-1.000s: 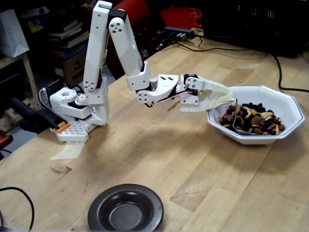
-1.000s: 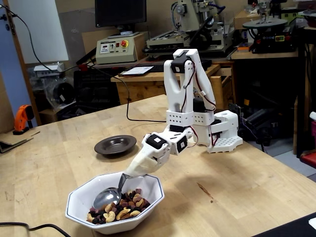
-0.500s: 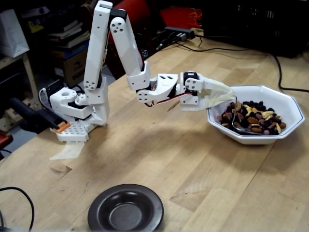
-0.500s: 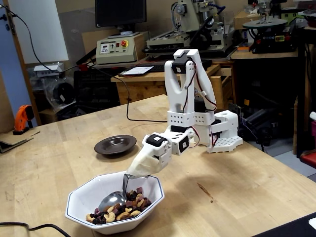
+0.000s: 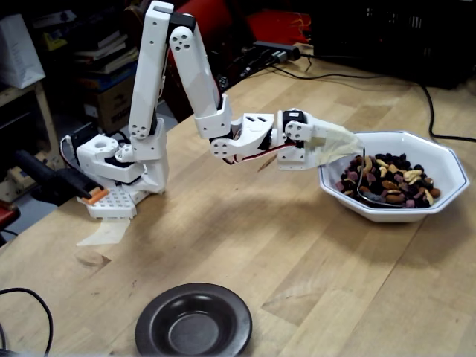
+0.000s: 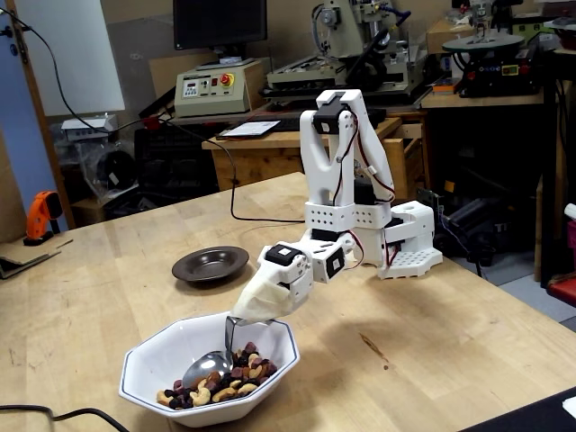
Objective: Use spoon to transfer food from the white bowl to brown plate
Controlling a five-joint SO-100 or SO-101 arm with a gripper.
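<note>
Workshop table (image 5: 245,253): the tape-wrapped pincer (image 6: 256,309), its grip hidden, dips a shiny silver spoon (image 6: 211,366) into mixed nuts and raisins (image 5: 394,182) in the octagonal white bowl (image 5: 446,169). Scooping underway; next, lift level toward the dark brown plate (image 5: 158,316).

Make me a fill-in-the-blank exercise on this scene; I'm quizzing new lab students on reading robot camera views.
1. The shiny silver metal spoon has its tip down in the ____ octagonal ceramic bowl.
2. The small round dark brown plate holds ____ food.
3. The mixed nuts and raisins all lie in the ____.
4. The tape-wrapped pincer carries the ____.

Missing words: white; no; bowl; spoon
</note>
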